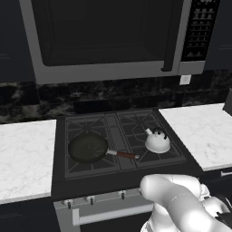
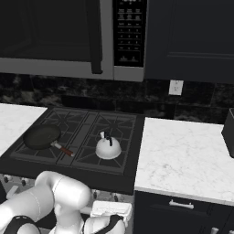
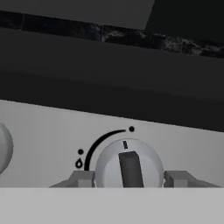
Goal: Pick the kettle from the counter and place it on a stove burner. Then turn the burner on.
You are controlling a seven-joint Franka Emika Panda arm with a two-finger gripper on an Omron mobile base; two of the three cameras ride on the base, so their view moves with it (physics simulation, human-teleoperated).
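Observation:
The silver-white kettle stands upright on the front right stove burner of the dark cooktop. Nothing touches it. Down at the stove's front panel, my gripper holds a round grey control knob between its fingers, one tip against each side. The knob's dark pointer stands upright, near the dot at the end of a black arc that starts at a flame symbol. The white marble counter lies right of the stove.
A black frying pan with a reddish-brown handle sits on the front left burner. A microwave hangs above the stove. Another knob shows at the left edge of the hand view. A dark object stands at the counter's far right.

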